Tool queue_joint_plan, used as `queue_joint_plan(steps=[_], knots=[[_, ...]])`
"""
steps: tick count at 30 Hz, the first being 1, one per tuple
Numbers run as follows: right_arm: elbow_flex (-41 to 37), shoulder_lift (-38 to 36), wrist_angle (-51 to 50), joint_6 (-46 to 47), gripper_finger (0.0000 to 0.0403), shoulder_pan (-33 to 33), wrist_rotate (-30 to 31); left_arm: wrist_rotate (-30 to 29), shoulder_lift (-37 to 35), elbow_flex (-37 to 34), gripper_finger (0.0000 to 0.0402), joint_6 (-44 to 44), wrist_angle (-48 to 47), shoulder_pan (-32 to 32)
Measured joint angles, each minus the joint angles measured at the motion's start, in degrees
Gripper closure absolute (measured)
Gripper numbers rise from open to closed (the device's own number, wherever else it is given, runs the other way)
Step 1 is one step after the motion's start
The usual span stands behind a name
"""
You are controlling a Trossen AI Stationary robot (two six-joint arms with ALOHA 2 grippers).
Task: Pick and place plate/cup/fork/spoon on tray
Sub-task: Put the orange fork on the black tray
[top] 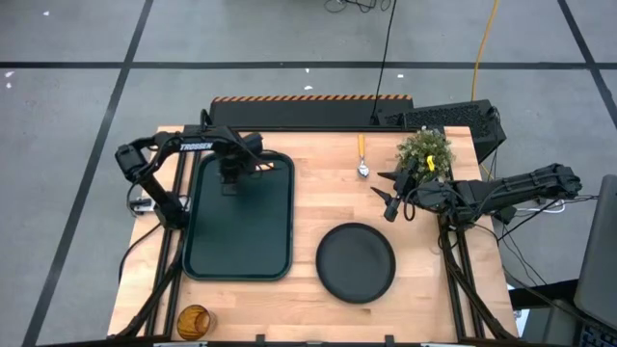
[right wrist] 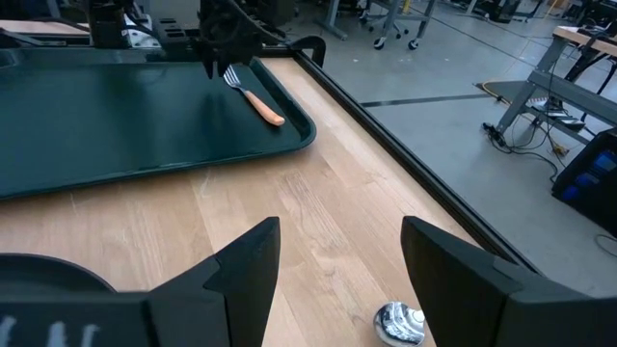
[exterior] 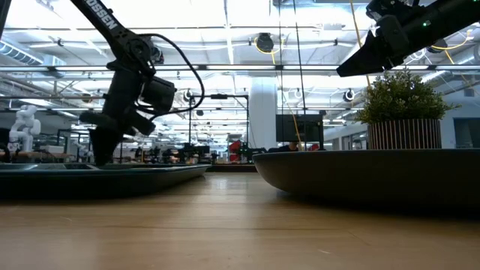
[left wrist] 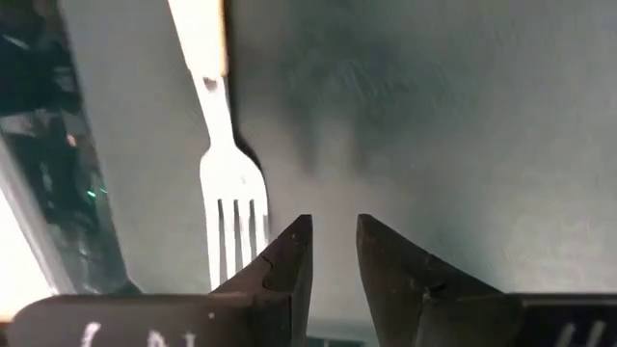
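The fork [right wrist: 253, 96], with silver tines and an orange handle, lies flat in the dark green tray [top: 241, 241] near its far right corner. My left gripper [left wrist: 333, 241] points down over that end of the tray. Its fingers stand a narrow gap apart with nothing between them, just beside the fork's tines [left wrist: 234, 217]. My right gripper [top: 388, 200] hangs open above the table right of centre. Below it the spoon [top: 362, 157] lies on the wood. The round dark plate [top: 356, 261] rests near the middle, and the amber cup [top: 194, 321] stands at the near left corner.
A potted plant [top: 424, 149] stands at the far right, close behind my right gripper. A dark box [top: 453, 120] sits at the far right corner. Bare wood lies between the tray and the plate and along the near edge.
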Motion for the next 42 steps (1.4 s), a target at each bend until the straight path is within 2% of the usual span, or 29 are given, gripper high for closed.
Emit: queue_joint_plan(steps=[8,15,25,34,42], knots=[[0.0,0.0,0.0,0.0,0.0190,0.0,0.0,0.0,0.0,-2.5,0.0314,0.0,-0.8,0.9],[0.0,0.0,0.0,0.0,0.0190,0.0,0.0,-4.2,0.0,-5.8,0.0314,0.5,2.3,0.9],[0.0,0.0,0.0,0.0,0.0190,0.0,0.0,-5.4,0.0,-5.9,0.0314,1.4,4.6,0.9],[0.0,0.0,0.0,0.0,0.0190,0.0,0.0,-10.1,0.0,-5.9,0.0314,1.4,4.8,0.9],[0.0,0.0,0.0,0.0,0.0190,0.0,0.0,-10.1,0.0,-5.9,0.0314,1.4,3.2,0.9]])
